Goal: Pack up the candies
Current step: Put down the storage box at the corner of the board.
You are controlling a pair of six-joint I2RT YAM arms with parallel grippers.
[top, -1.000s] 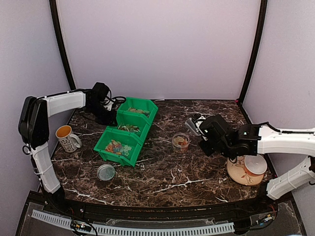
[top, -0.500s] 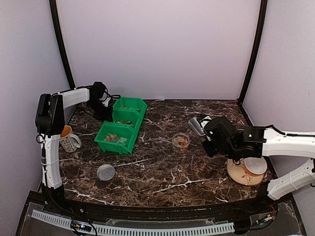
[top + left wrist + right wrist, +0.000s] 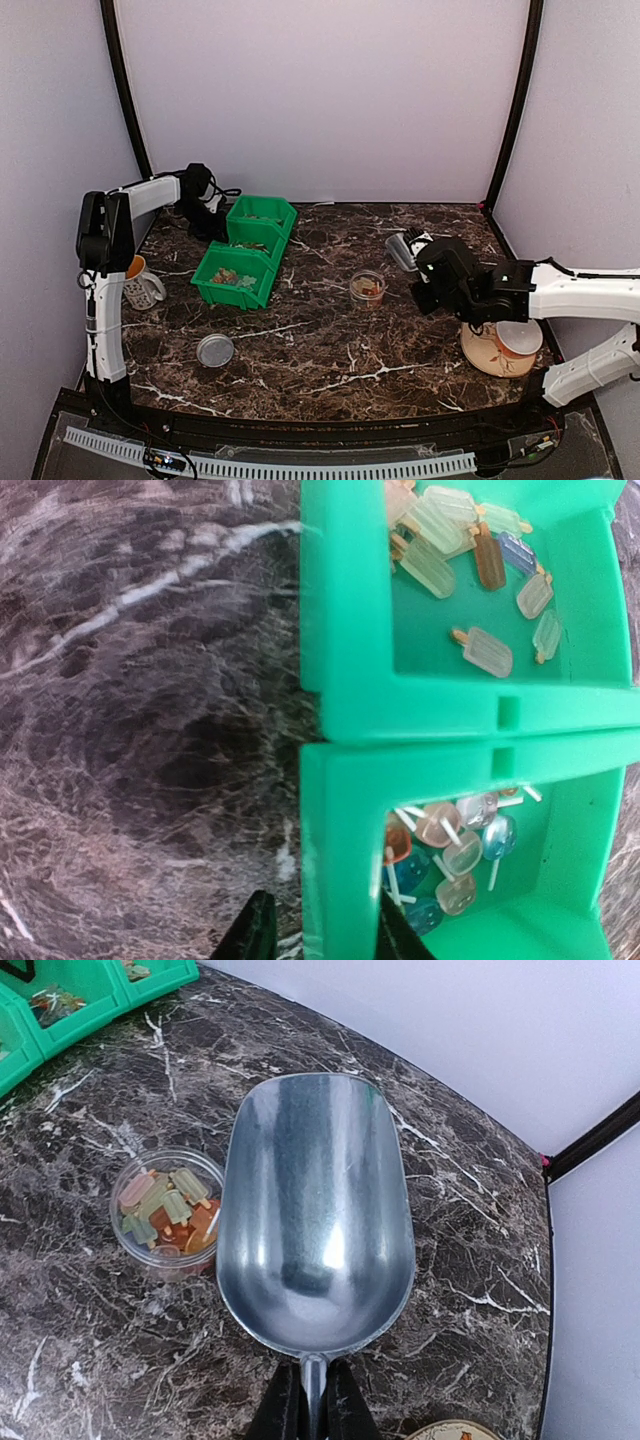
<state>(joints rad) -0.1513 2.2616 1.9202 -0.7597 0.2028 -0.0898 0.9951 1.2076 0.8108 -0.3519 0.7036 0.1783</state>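
Nearest the arm bases, a round lid (image 3: 214, 350) lies flat on the marbled table (image 3: 330, 365), apart from everything else. Further in, the right arm reaches low across from the right. Its claw (image 3: 313, 1415) is clenched on the handle of the metal scoop (image 3: 315, 1220), which hangs empty, bowl up, just beside the clear cup (image 3: 165, 1153). Some candies (image 3: 165, 1215) already sit in that cup. The rest lie in the compartments of the green bins (image 3: 228, 298), further back on the left. Over the last second those bins have slid back and leftward, away from the cup, dragged by the left arm, which has folded in toward the far-left corner. The left claw (image 3: 325, 932) stands astride a side wall of the bins, one finger inside and one outside. A sliver of table shows between the outer finger and the plastic, so it looks to have let go. My guess is that the bins are being parked. Either the scoop now has a longer reach for another load, or scooping is over and the lid comes next.
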